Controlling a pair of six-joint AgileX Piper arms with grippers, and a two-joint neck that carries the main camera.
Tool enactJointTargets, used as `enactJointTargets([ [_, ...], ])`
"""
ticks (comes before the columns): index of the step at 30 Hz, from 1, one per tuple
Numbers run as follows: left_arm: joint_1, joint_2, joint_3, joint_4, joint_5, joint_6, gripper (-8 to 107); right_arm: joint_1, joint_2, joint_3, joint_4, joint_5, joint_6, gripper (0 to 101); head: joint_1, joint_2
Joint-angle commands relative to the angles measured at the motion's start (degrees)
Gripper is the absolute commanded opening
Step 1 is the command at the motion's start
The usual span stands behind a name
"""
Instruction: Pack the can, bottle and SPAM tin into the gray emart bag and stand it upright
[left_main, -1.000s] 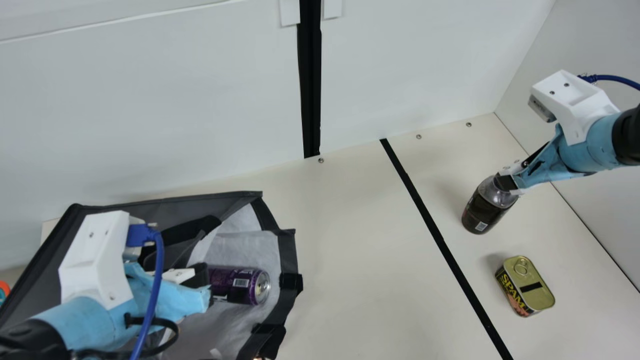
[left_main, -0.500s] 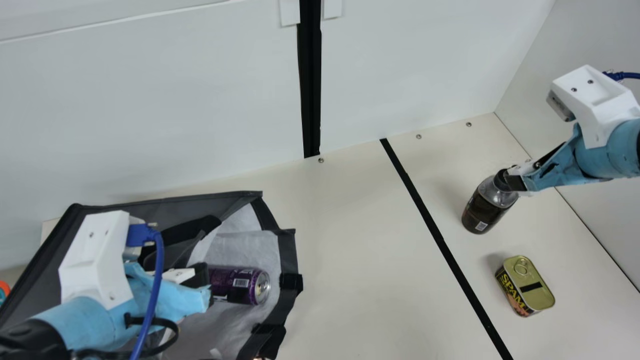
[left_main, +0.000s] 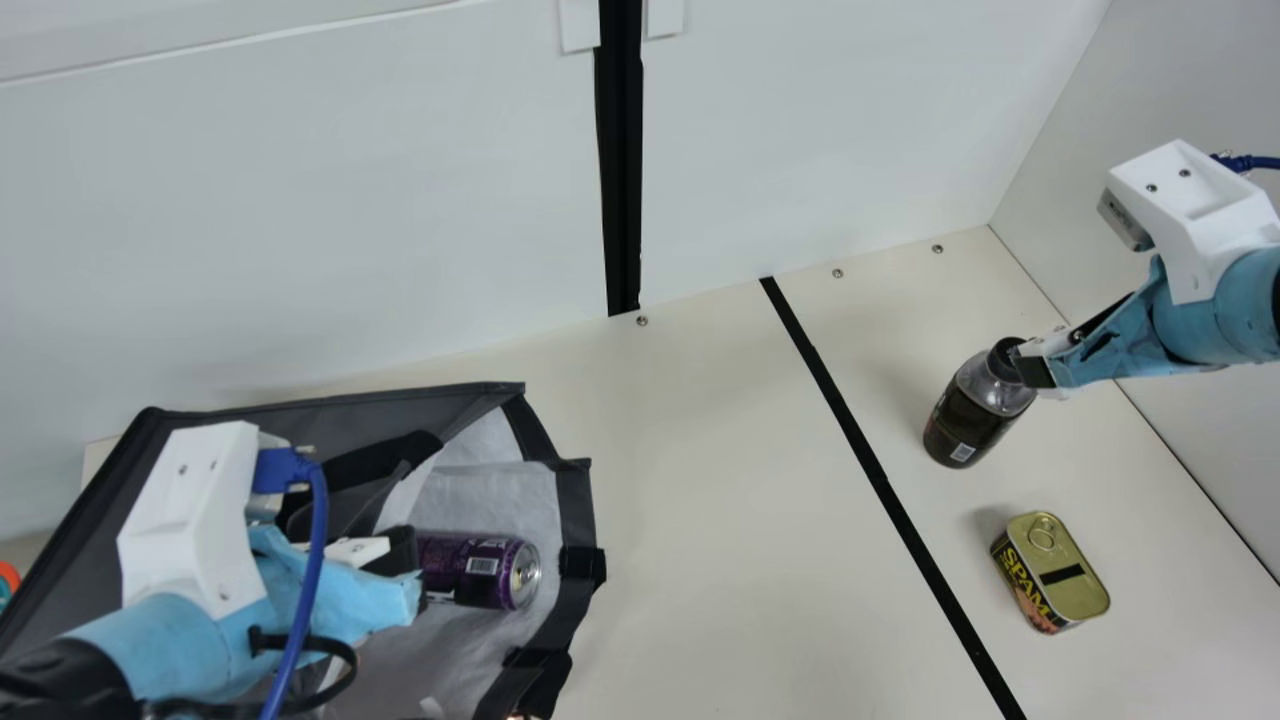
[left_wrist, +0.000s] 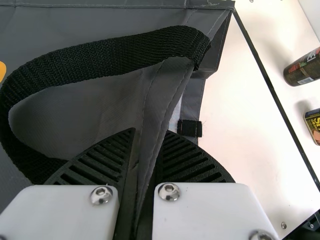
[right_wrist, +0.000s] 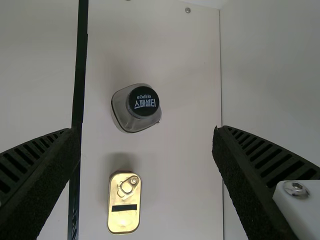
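Note:
My left gripper (left_main: 408, 572) is at the mouth of the gray bag (left_main: 250, 415), which lies on its side; in the left wrist view the gripper (left_wrist: 150, 134) is shut on a fold of gray bag fabric (left_wrist: 167, 90) below the black handle. The purple can (left_main: 475, 572) lies inside on the pale lining. My right gripper (left_main: 1032, 366) is by the cap of the upright dark bottle (left_main: 972, 415). Seen from the right wrist, this gripper (right_wrist: 144, 131) stands open, the bottle cap (right_wrist: 143, 101) beyond its fingertips. The SPAM tin (left_main: 1060, 575) stands on the table nearby.
A black tape line (left_main: 880, 480) crosses the cream table between the bag and the bottle. White panels (left_main: 330, 220) rise behind the table and at the right. An orange and teal object (left_main: 8, 580) is at the far left edge.
My right arm has shifted to the right, its gripper drawing back a little from the bottle neck. The left arm, bag, can, bottle and tin have kept their places.

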Motion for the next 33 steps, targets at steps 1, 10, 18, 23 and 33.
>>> enactJointTargets([
  [1,0.0,0.0,0.0,0.0,0.0,0.0,-8,0.1,0.9,-0.5,0.1,0.1,0.0,95,-1.3,-0.1],
  [10,0.0,0.0,0.0,0.0,0.0,0.0,-8,0.1,5.5,-2.6,1.1,0.1,-0.5,95,-1.3,-0.1],
  [18,0.0,0.0,0.0,0.0,0.0,0.0,-8,0.4,9.6,-4.1,1.5,0.1,-1.0,95,-1.3,-0.1],
  [23,0.0,0.0,0.0,0.0,0.0,0.0,-8,0.6,12.0,-4.9,1.2,0.1,-1.4,95,-1.3,-0.1],
  [33,0.0,0.0,0.0,0.0,0.0,0.0,-8,1.0,16.2,-5.2,0.7,0.1,-2.0,95,-1.3,-0.1],
])
